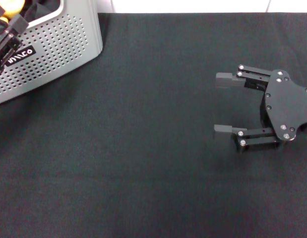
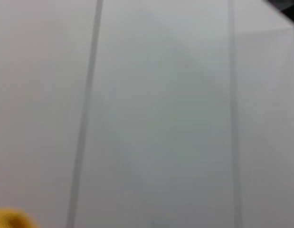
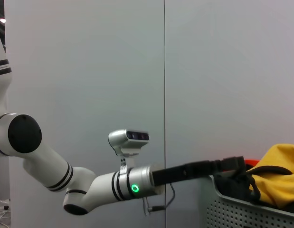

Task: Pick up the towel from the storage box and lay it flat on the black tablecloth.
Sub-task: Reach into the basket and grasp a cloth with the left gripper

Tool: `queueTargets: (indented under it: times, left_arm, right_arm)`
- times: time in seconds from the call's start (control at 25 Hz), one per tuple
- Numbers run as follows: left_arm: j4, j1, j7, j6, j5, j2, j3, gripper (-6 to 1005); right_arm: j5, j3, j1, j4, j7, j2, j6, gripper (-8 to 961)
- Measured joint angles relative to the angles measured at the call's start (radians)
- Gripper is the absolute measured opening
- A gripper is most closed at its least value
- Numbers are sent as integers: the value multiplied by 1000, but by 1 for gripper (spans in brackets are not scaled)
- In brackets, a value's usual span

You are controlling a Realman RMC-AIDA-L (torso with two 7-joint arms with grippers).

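Note:
The light grey storage box [image 1: 59, 44] stands at the far left corner of the black tablecloth [image 1: 143, 148]. My left gripper [image 1: 13, 24] is over the box's left part, part open at the towel [image 1: 9, 5], of which only a yellow bit shows at the frame edge. In the right wrist view the towel [image 3: 279, 175] is a bunched yellow heap with a black edge, rising above the box rim [image 3: 246, 209], with the left gripper [image 3: 239, 167] against it. A yellow scrap of towel [image 2: 9, 219] shows in the left wrist view. My right gripper [image 1: 222, 104] hovers open above the cloth at the right, holding nothing.
A white wall runs behind the table's far edge. The black cloth stretches bare between the box and the right gripper and across the whole near side. The left arm [image 3: 90, 190] reaches in level toward the box.

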Motion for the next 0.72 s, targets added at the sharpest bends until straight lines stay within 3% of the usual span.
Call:
queueTargets:
  times: [0.24, 0.72]
  left_arm:
    - [-61, -10, 51, -132, -48, -2, -8, 633]
    - [-105, -6, 95, -199, -87, -3, -9, 627]
  right_arm:
    - [1, 0, -1, 2, -5, 1, 1, 870]
    - [2, 0, 2, 12, -6, 1, 1, 870]
